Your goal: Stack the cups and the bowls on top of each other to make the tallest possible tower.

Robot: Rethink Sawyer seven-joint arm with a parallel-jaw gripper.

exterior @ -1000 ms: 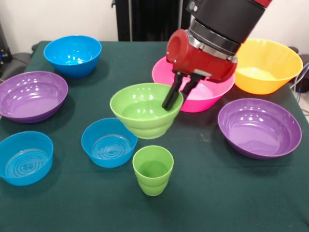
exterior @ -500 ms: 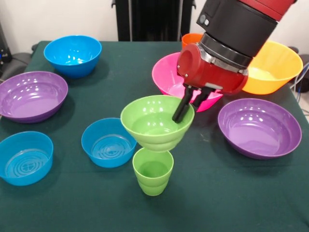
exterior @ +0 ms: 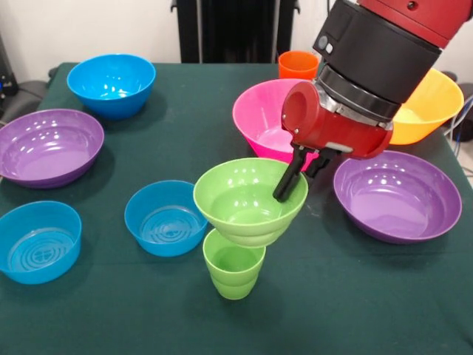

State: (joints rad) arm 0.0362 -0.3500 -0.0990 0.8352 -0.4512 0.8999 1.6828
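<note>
My gripper (exterior: 295, 179) is shut on the right rim of the small lime green bowl (exterior: 244, 200), one finger inside and one outside. The bowl hangs tilted, just above and overlapping the lime green ridged cup (exterior: 233, 271), which stands upright near the table's front. I cannot tell whether bowl and cup touch. The orange cup (exterior: 298, 64) stands at the back behind the large pink bowl (exterior: 266, 118). The large yellow-orange bowl (exterior: 429, 103) is partly hidden by the arm. No tower stands.
Purple bowls sit at the left (exterior: 48, 146) and right (exterior: 397, 194). Blue bowls sit at the back left (exterior: 111, 83), front left (exterior: 38, 240) and beside the green cup (exterior: 164, 217). The green table cloth (exterior: 355, 303) covers the table.
My gripper has carried the green bowl forward, rightward and down, from beside the pink bowl to just over the green cup. The orange cup has come into view behind the arm.
</note>
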